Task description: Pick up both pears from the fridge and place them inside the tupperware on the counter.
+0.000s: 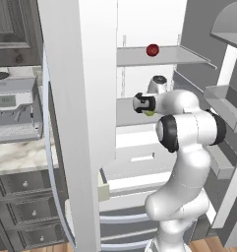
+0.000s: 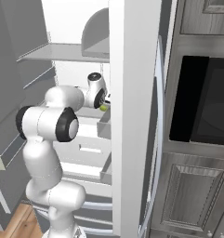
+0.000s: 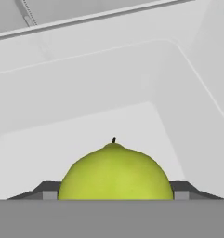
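A boxy silver-grey coffee machine [image 1: 14, 110] with a small pale display stands at the left, below dark wood panelled wall cabinets [image 1: 12, 29]. A black-glass built-in oven [image 2: 204, 102] sits in dark panelled cabinetry [image 2: 190, 195]. Light wooden floor [image 2: 13, 221] shows below.

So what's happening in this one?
The white arm is reaching into the open fridge, its gripper around the yellow-green pear on a middle shelf. In the hand view the pear sits between the two finger tips, which flank it closely; whether it is gripped yet is unclear. The red apple sits untouched on the shelf above.
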Available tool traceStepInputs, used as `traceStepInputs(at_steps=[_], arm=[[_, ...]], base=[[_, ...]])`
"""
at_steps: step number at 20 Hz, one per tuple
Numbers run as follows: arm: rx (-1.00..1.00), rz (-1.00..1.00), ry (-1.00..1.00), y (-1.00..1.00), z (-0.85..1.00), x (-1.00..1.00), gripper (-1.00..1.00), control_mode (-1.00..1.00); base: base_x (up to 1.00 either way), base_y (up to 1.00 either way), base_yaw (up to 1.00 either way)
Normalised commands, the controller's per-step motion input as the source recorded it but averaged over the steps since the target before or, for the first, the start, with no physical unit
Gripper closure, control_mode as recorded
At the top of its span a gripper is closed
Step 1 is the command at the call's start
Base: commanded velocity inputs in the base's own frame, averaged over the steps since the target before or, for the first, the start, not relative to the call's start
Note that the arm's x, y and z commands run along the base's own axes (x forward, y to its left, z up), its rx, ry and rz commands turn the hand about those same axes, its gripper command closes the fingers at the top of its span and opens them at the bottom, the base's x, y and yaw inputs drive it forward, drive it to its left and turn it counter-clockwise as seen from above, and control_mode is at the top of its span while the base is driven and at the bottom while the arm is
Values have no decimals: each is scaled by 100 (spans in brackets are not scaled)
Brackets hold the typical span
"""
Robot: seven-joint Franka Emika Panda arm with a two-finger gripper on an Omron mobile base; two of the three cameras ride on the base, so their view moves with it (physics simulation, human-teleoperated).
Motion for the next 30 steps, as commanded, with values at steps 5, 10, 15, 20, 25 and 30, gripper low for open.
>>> traceStepInputs(at_steps=[5, 10, 15, 20, 25, 30], arm=[[0, 0, -8, 0, 44, -89, 100, -100], [0, 0, 4, 4, 74, -74, 100, -100], [0, 0, 12, 15, 58, -68, 100, -100], [0, 0, 3, 19, 21, -86, 100, -100], [0, 0, 0, 26, 20, -77, 100, -100], [0, 0, 0, 18, 36, -71, 100, -100]], base=[[0, 0, 0], [0, 0, 0], [0, 0, 0], [0, 0, 0], [0, 0, 0], [0, 0, 0]])
